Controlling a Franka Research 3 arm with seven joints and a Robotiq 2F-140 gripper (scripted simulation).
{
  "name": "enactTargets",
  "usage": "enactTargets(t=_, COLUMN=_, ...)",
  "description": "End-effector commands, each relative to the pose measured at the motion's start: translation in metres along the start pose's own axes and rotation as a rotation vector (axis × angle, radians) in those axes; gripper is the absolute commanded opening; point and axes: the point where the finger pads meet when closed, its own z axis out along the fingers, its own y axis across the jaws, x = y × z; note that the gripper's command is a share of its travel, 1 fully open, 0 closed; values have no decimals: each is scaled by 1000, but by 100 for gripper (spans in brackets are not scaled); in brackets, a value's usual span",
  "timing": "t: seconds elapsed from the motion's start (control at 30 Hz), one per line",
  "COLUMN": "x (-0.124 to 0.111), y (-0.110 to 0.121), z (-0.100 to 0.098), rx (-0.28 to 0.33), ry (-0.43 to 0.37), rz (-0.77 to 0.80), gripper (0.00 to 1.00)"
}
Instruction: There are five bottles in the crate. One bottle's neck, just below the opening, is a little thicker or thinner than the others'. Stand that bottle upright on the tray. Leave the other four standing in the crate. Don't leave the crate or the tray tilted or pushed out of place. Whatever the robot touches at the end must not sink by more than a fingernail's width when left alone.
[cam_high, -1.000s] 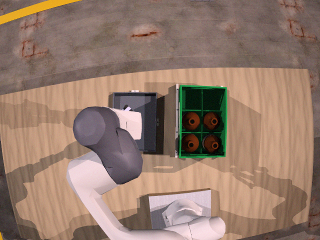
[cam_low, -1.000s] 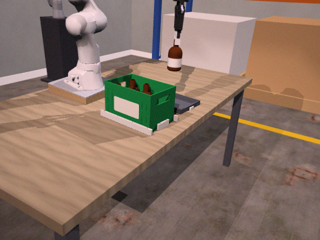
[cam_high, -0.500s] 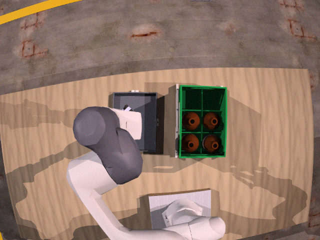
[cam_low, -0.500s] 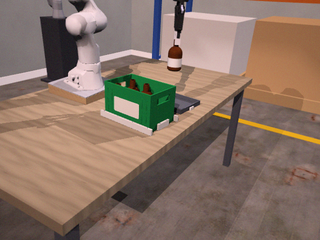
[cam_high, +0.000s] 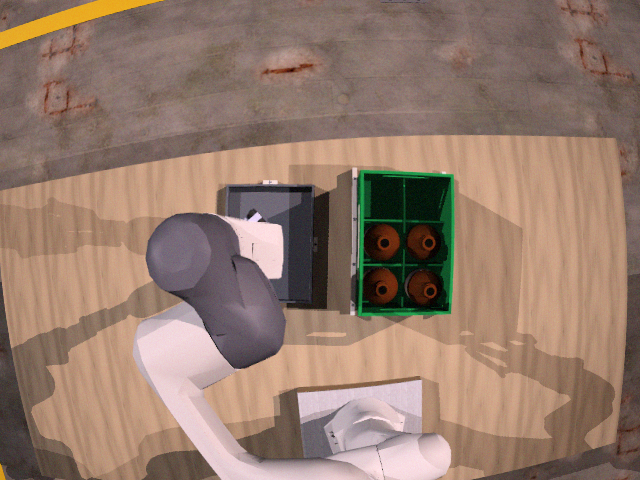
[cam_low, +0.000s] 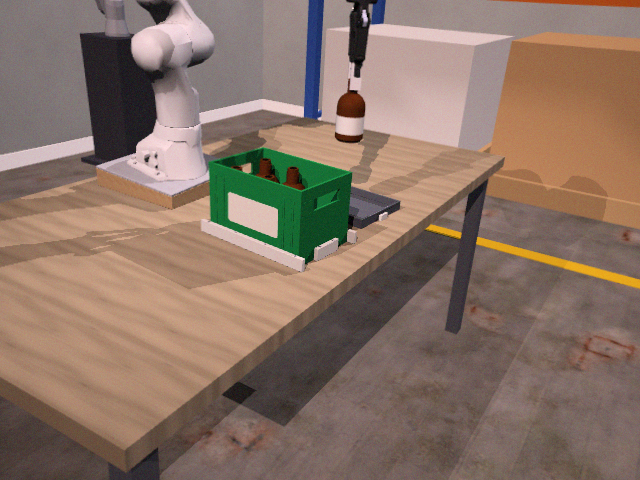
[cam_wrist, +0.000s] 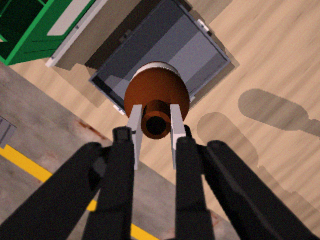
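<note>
My gripper (cam_wrist: 156, 118) is shut on the neck of a brown bottle (cam_wrist: 157, 97) with a white label. It holds the bottle (cam_low: 349, 117) upright, high above the table. The grey tray (cam_wrist: 160, 55) lies below the bottle in the wrist view. It also shows in the overhead view (cam_high: 279, 240), partly hidden by my arm, and behind the crate in the side view (cam_low: 372, 205). The green crate (cam_high: 404, 242) stands right of the tray. Several brown bottles (cam_high: 382, 241) stand upright in its near compartments. Its two far compartments are empty.
White stop blocks (cam_low: 253, 244) line the crate's base. My arm's base (cam_high: 361, 423) sits on a plate at the table's near edge. The table's edge and the floor with a yellow line (cam_wrist: 30, 165) lie close to the tray.
</note>
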Motion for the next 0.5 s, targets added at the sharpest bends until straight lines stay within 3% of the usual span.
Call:
enactTargets(t=0.0, x=-3, y=2, z=0, rx=-1, ry=-9, rz=5, gripper=10)
enactTargets(t=0.47, x=-3, y=2, z=17, rx=-1, ry=-9, rz=5, gripper=10)
